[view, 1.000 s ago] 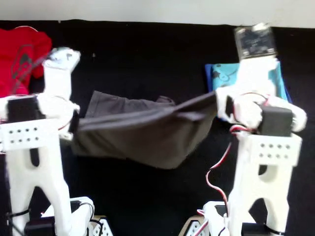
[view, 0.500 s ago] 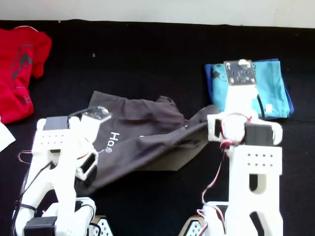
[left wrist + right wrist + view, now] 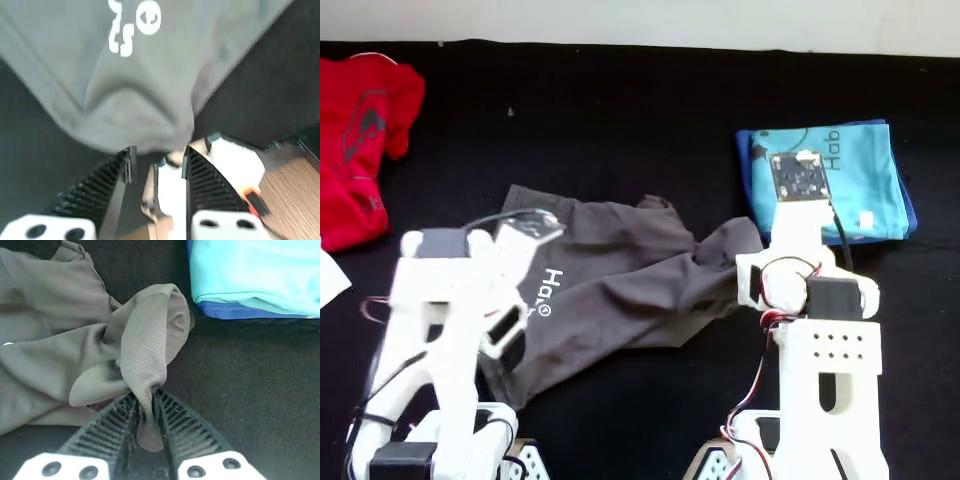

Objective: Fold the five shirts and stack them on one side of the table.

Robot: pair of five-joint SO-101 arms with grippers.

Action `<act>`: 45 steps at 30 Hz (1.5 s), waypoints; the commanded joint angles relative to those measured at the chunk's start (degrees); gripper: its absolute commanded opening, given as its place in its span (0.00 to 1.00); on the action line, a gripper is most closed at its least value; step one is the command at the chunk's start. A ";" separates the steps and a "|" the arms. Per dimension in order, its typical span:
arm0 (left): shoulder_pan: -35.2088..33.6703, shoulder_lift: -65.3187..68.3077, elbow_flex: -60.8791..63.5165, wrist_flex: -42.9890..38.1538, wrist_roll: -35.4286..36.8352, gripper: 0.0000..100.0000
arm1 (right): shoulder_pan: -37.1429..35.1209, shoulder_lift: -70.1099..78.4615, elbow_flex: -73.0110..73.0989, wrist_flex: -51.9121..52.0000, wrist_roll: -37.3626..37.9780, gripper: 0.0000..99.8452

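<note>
Right arm bent low near front edge of table; right gripper (image 3: 146, 407) pinches corner fold of grey shirt (image 3: 620, 280), near folded blue shirts (image 3: 850, 190). Left gripper (image 3: 156, 162) tipped down at shirt's opposite corner, jaws spread, hem just beyond tips. Shirt lies crumpled mid-table.

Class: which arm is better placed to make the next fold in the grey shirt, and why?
Right, probably. The right gripper is shut on a fold of the grey shirt; the left gripper is open, gripping nothing.

A robotics bench, by its black-clothed table (image 3: 620, 110), pale wall (image 3: 620, 20), exposed wiring (image 3: 761, 362).
</note>
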 commanded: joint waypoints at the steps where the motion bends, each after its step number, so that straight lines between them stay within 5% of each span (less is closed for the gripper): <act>1: 2.51 -0.31 4.44 -11.52 4.48 0.16 | -0.48 -0.84 0.13 -1.19 -0.18 0.01; 7: 0.22 13.67 1.10 -20.92 5.10 0.16 | -0.48 -0.84 0.22 -1.19 -0.18 0.01; 14: -5.58 36.00 -26.68 -21.01 11.08 0.16 | -0.31 -1.36 5.49 -6.37 -0.18 0.01; 22: -5.49 55.08 -60.00 -1.93 12.75 0.16 | -0.31 -0.75 12.44 -22.11 -0.44 0.01; 28: -5.41 53.14 -69.49 13.63 12.31 0.16 | -0.31 -0.66 12.35 -22.64 -0.44 0.01; 32: -5.49 42.95 -63.08 17.14 11.34 0.16 | -0.31 -0.75 12.35 -22.37 -0.53 0.01; 36: -4.70 25.89 -41.89 15.82 7.82 0.16 | -0.31 -0.84 12.44 -22.37 -0.53 0.01; 45: -4.70 -5.23 6.55 -7.56 3.87 0.16 | -0.57 -0.84 12.35 -22.55 -0.53 0.01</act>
